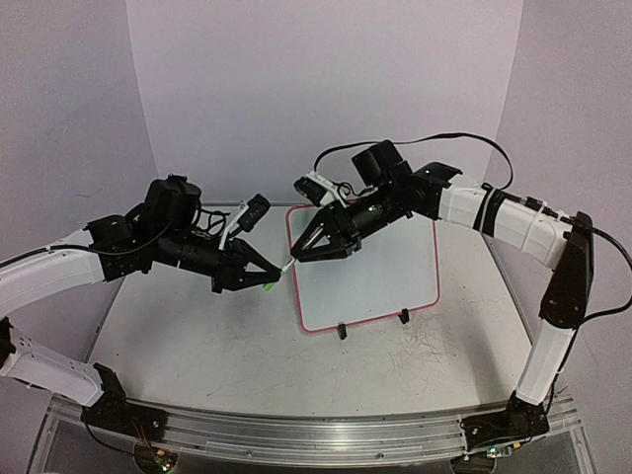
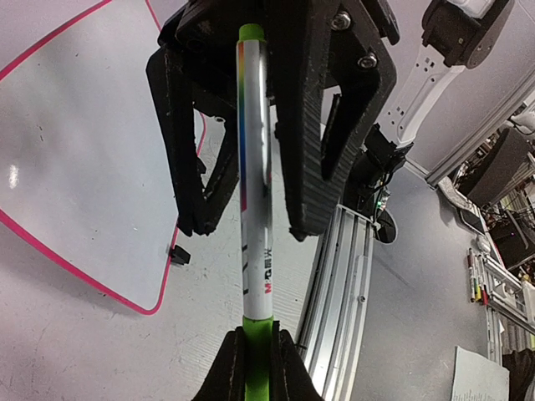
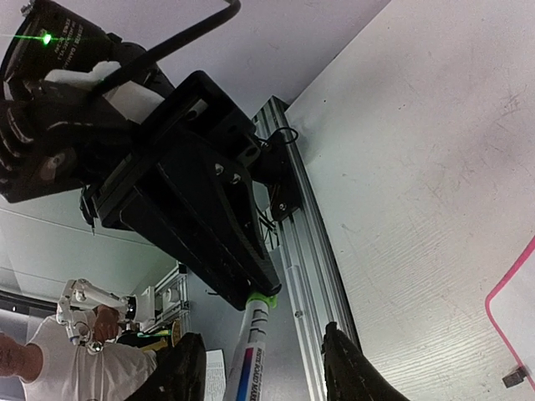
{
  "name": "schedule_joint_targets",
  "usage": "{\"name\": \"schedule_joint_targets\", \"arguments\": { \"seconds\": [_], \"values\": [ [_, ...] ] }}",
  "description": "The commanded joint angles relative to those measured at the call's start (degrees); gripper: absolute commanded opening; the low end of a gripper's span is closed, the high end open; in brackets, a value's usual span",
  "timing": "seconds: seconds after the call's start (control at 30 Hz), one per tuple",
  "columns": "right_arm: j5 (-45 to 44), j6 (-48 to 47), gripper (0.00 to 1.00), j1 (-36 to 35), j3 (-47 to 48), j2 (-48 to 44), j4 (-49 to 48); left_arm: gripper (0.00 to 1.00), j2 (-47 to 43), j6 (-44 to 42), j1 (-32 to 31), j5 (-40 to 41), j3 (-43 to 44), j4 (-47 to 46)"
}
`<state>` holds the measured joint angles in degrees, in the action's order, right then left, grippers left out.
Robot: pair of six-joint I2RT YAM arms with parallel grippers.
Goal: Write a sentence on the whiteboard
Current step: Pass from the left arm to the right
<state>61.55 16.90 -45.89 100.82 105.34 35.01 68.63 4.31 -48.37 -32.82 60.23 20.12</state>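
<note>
- Top external view: a whiteboard (image 1: 380, 272) with a pink rim lies near the centre of the grey worktop (image 1: 197, 346), slightly toward 1 o'clock, with two black clips (image 1: 341, 331) on its 6 o'clock edge.
- Reaching in from 9 o'clock, the left end effector (image 1: 269, 278) is pinched on a marker (image 1: 281, 267) just beside the board's 9 o'clock edge.
- Left wrist view: its fingertips (image 2: 230, 372) press on the marker's green end, and the white barrel runs toward 12 o'clock.
- Coming from 2 o'clock, the right end effector (image 1: 299, 252) is spread, one finger either side of the barrel.
- Right wrist view: a gap shows between the barrel and each finger.
</note>
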Motion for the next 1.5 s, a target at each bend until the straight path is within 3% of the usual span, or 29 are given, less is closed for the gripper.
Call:
{"name": "schedule_joint_targets", "arguments": {
  "seconds": [0.0, 0.43, 0.5, 0.6, 0.77, 1.0, 1.13, 1.3, 1.33, 1.47],
  "values": [
    [3.6, -2.3, 0.44, -0.6, -0.5, 0.6, -0.4, 0.00, 0.1, -1.3, -1.0, -0.6, 0.8, 0.4],
    [6.3, -4.9, 0.21, -1.5, -1.9, 1.6, 0.3, 0.00, 1.6, -1.7, -1.6, -0.4, 1.5, 1.1],
    [6.5, -5.5, 0.22, -1.5, -2.2, 1.6, 0.7, 0.00, 1.8, -1.6, -1.6, -0.4, 1.6, 1.2],
    [6.7, -7.0, 0.32, -1.5, -2.7, 1.7, 1.8, 0.00, 1.9, -1.7, -1.6, -0.6, 1.8, 1.4],
    [6.1, -9.6, 0.30, -1.5, -2.6, 2.1, 4.2, 0.00, 2.2, -1.7, -1.7, -0.9, 2.2, 2.0],
    [6.9, -10.6, 0.18, -1.7, -2.8, 2.1, 4.6, 0.00, 2.6, -1.8, -1.7, -0.9, 2.5, 2.3],
    [7.1, -10.7, 0.01, -1.7, -2.8, 2.0, 4.5, 0.00, 2.6, -1.8, -1.8, -1.1, 2.6, 2.4],
    [5.3, -11.1, 0.00, -1.7, -2.8, 1.6, 4.5, 0.00, 2.2, -1.7, -1.9, -0.9, 2.3, 2.6],
    [4.5, -11.2, 0.00, -1.7, -2.9, 1.5, 4.4, 0.02, 2.1, -1.7, -1.9, -0.8, 2.2, 2.6],
    [2.9, -11.1, 0.00, -1.5, -3.2, 0.5, 4.2, 0.35, 1.4, -1.3, -1.9, -0.8, 1.3, 2.7]
  ]
}}
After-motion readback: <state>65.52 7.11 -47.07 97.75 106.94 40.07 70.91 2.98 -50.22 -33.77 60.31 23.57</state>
